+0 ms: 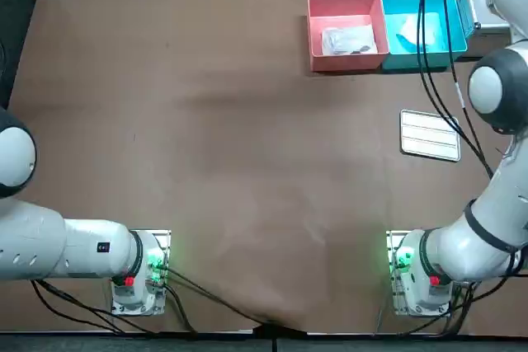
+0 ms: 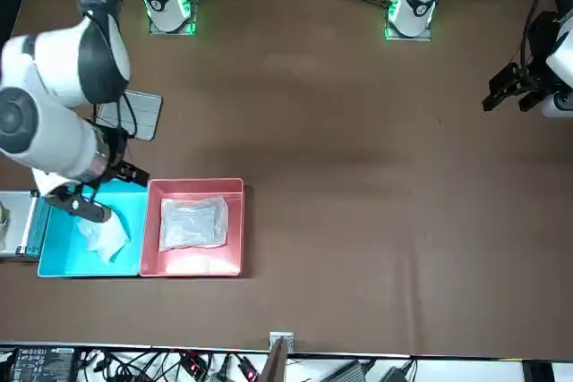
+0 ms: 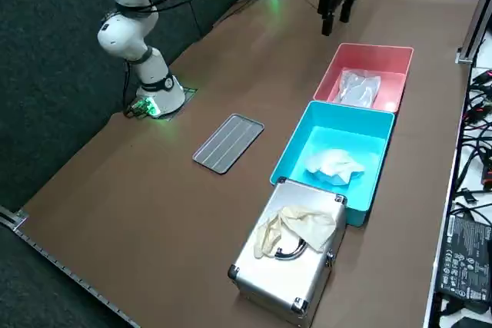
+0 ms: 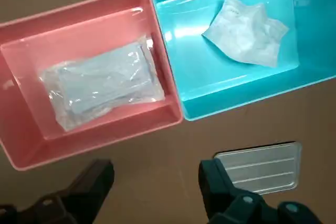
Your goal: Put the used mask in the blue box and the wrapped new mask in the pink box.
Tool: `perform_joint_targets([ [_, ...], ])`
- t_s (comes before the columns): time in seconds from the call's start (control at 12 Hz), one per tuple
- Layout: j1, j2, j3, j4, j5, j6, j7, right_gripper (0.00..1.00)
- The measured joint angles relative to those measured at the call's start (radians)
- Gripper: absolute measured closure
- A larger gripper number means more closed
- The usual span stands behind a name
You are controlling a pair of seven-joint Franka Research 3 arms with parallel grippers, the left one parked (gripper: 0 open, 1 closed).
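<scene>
Pink box (image 1: 312, 30) and blue box (image 1: 421, 62) sit touching side by side at upper right of the top view. The wrapped new mask (image 1: 349, 39) lies flat in the pink one and the used mask (image 1: 410, 39) lies crumpled in the blue one. A ribbed metal plate (image 1: 430, 135) lies on the bench (image 1: 206, 162) below them, apart. Front view: same pair at lower left, contents the same. The right hand (image 2: 82, 205) hangs over the blue box's upper-left corner, and its grip is unreadable from here. Right side view: the hand is high near the top edge with fingers pointing down and nothing between them. A metal case (image 3: 288, 266) with pale gloves (image 3: 296, 228) on its lid sits just beside the blue box's near end. Wrist view: fingers apart, gap empty, with both boxes and the plate in sight beyond them. Handling, my read: the used mask is featherweight, soft and floppy with no stiffness, so pinch a raised fold near its middle and expect the straps to trail. The wrapped one is light and flat but its film looks slick and lies flush on the box floor. Take it by a wrapper edge or a puckered seam, not the flat face, and watch for slip. Both look sorted already, so no regrasp seems needed.
</scene>
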Motion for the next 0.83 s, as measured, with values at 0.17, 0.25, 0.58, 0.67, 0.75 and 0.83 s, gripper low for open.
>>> perform_joint_targets([
  [0.17,-0.031,-0.049,0.0,-0.05,0.01,0.0,-0.09,0.0],
  [0.25,-0.048,-0.073,0.0,-0.075,0.017,0.0,-0.139,0.0],
  [0.58,-0.136,-0.17,0.0,-0.173,0.05,0.014,-0.365,0.0],
  [0.67,-0.18,-0.205,0.0,-0.2,0.065,0.014,-0.461,0.0],
  [0.75,-0.194,-0.221,0.0,-0.214,0.068,0.014,-0.487,0.0],
  [0.83,-0.2,-0.238,0.0,-0.23,0.068,0.017,-0.498,0.0],
])
